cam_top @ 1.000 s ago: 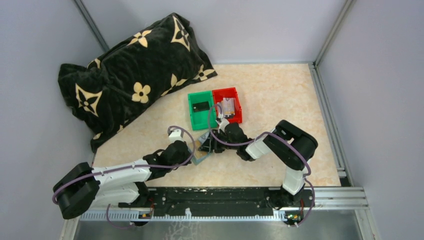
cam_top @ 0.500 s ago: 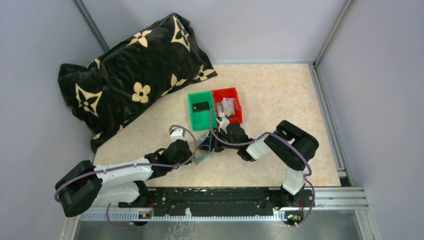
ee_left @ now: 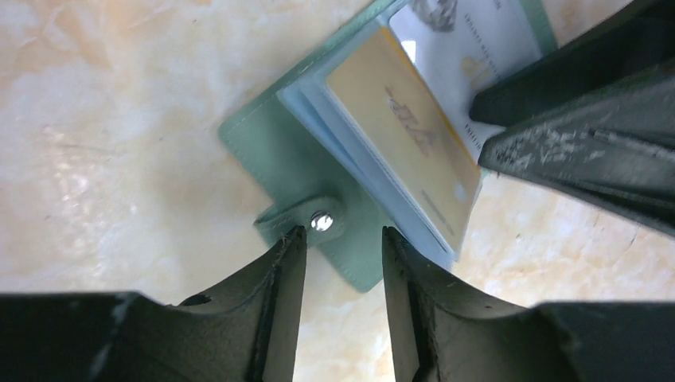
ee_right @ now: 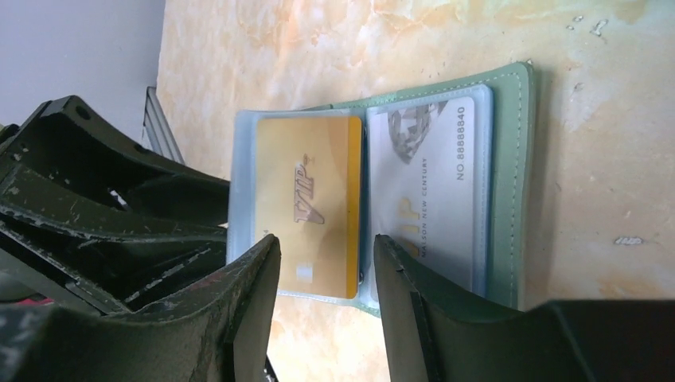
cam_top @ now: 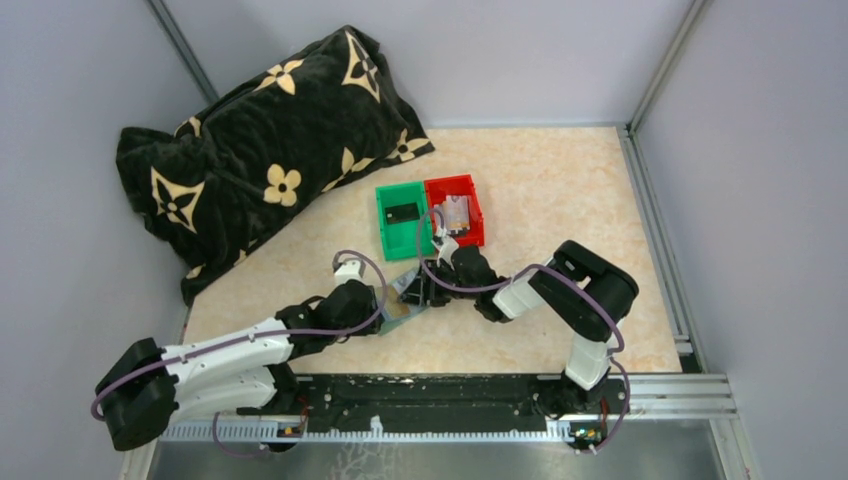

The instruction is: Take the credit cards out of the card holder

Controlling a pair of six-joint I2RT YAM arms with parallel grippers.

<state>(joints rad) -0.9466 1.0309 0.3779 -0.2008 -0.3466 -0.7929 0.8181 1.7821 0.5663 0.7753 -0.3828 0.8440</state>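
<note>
Here we are in the middle of the bench [cam_top: 560, 190], where the card holder [cam_top: 404, 297] lies flat and open, just near of the green bin [cam_top: 400, 220] and red bin [cam_top: 455, 212], with the two arms meeting over it from either side. The left jaws are spread a little, tips down at the bench, and the holder's snap tab [ee_left: 312, 220] sits right at their mouth, not clearly gripped. From the right wrist camera the clear sleeves are fanned open like pages: a gold card [ee_right: 306, 203] marked VIP in the left sleeve, a white card [ee_right: 430, 191] with printed numbers in the right one, both tucked inside their pockets. The right jaws are parted wide, straddling the near edge of that gold card without closing on it. In the left wrist view, one dark right finger [ee_left: 573, 151] rests at the edge of the white card's sleeve. The black flowered pillow [cam_top: 260, 150] lies far left.
</note>
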